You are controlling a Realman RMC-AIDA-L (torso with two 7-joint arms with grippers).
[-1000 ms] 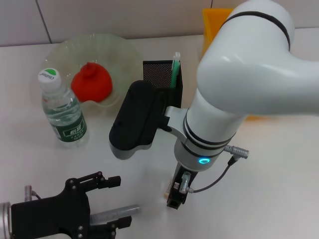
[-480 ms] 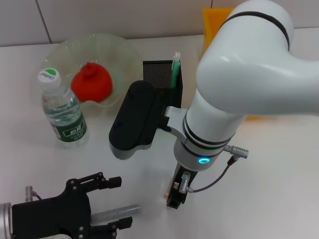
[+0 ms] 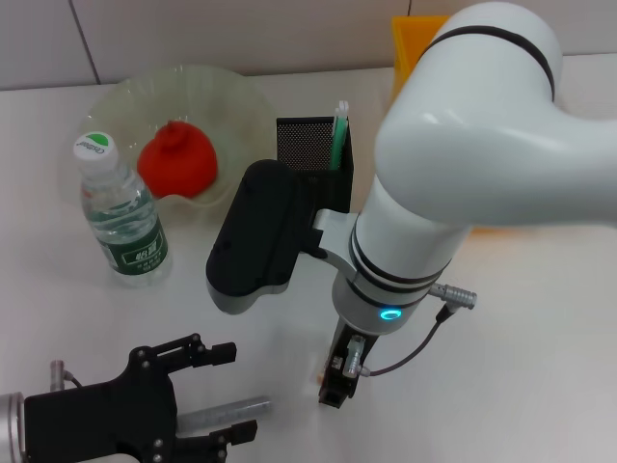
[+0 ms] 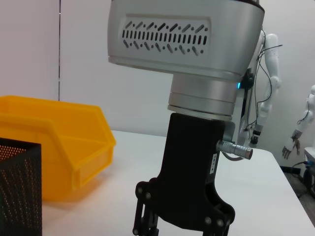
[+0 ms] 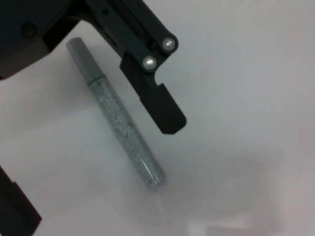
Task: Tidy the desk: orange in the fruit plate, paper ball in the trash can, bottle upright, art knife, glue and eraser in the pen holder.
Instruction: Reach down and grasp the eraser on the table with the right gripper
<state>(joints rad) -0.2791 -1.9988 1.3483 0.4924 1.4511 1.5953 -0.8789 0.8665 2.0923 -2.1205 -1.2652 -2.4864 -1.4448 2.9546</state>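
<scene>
The orange (image 3: 176, 160) lies in the fruit plate (image 3: 227, 96) at the back left. The bottle (image 3: 121, 214) stands upright in front of the plate. The pen holder (image 3: 307, 147) holds a green art knife (image 3: 339, 135). My left gripper (image 3: 236, 394) is open at the front left, with a silvery glitter glue tube (image 3: 227, 415) lying on the table between its fingers (image 5: 155, 105); the tube (image 5: 118, 123) also shows in the right wrist view. My right gripper (image 3: 335, 391) points down at the table just right of it. A small tan bit (image 3: 322, 378) shows at its tip, perhaps the eraser. The paper ball is out of view.
The yellow trash can (image 3: 415, 48) stands at the back right, mostly behind my right arm; it also shows in the left wrist view (image 4: 54, 147) beside the pen holder (image 4: 19, 189). My right arm's black wrist housing (image 3: 253, 236) hangs in front of the pen holder.
My right arm has shifted slightly left and toward the front. The left gripper and the glue tube have not moved.
</scene>
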